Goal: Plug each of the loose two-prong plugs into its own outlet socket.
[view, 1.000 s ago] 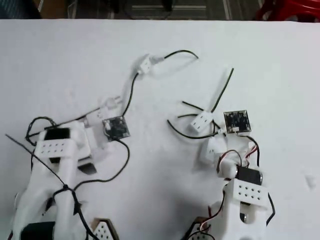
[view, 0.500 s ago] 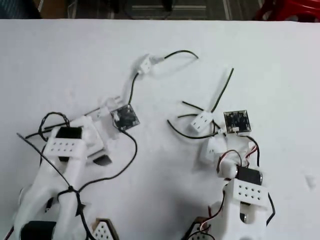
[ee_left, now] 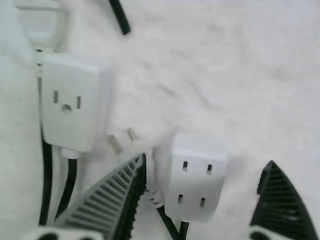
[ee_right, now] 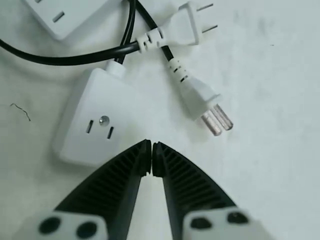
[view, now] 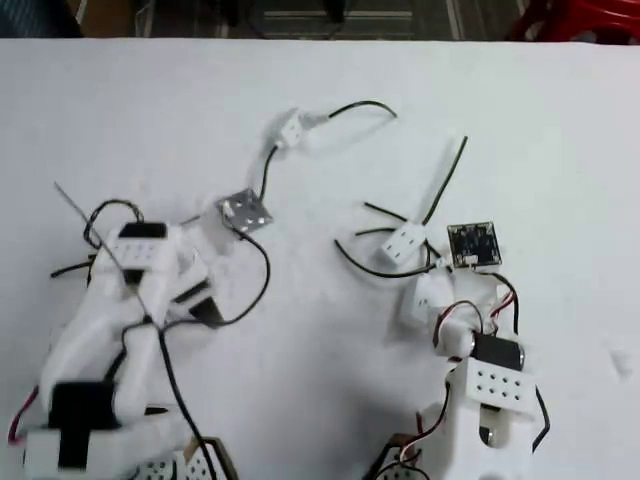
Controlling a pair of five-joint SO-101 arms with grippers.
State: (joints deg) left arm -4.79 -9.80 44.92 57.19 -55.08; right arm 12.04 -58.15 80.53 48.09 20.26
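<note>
White table (view: 120,110), white sockets, black cords, and we're looking down on both arms. The left arm (view: 110,310) comes up from seven o'clock, its wrist at about nine o'clock on the table; the right arm (view: 490,385) stands at five o'clock. Up at twelve o'clock a lone socket block (view: 293,128) lies with its thin cord (view: 360,104) curling away, well apart from both arms. At three o'clock we spot a second socket block (view: 405,243) among crossed cords.

Over to the left wrist camera: the left gripper (ee_left: 206,162) has its ribbed fingers (ee_left: 112,200) spread wide, and a double socket block (ee_left: 196,190) lies between them; whether they touch it, we cannot tell. Just beside one finger we see the two flat prongs of a loose plug (ee_left: 121,140), its body hidden behind that finger. Near it lies a single outlet (ee_left: 67,102), face up.

Now the right wrist camera: the right gripper (ee_right: 151,150) has its tips pressed together, holding nothing. Just ahead of them lies a white outlet (ee_right: 95,122), face up and unplugged. Beside it we see a white plug (ee_right: 197,95) with its prongs free, and farther off a flat two-prong plug (ee_right: 177,32), also loose, their cords crossing.
</note>
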